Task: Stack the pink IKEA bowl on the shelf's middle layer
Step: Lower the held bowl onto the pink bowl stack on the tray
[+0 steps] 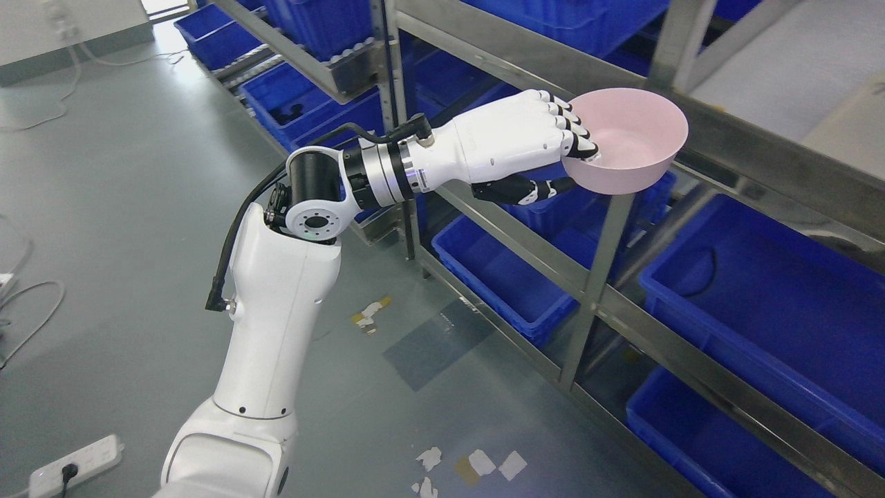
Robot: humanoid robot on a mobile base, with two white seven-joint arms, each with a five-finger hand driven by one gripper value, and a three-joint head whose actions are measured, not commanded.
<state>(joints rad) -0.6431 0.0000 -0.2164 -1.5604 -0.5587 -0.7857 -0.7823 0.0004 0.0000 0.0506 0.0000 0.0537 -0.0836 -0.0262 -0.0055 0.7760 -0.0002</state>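
My left hand [570,155] is shut on the near rim of a pink bowl [632,142], with fingers over the rim into the bowl and the thumb under it. The bowl is held upright in the air, in front of the front rail of the metal shelf [753,155], right above a shelf upright. Its inside looks empty. The white left arm rises from the bottom left and bends at the elbow toward the shelf. No other bowl shows on the shelf from here. My right hand is out of view.
Blue plastic bins [774,304] fill the lower shelf layers, with more bins [304,104] on a second rack at the upper left. A power strip [72,467] and cables lie on the grey floor at the left. Scraps of tape [477,463] dot the floor.
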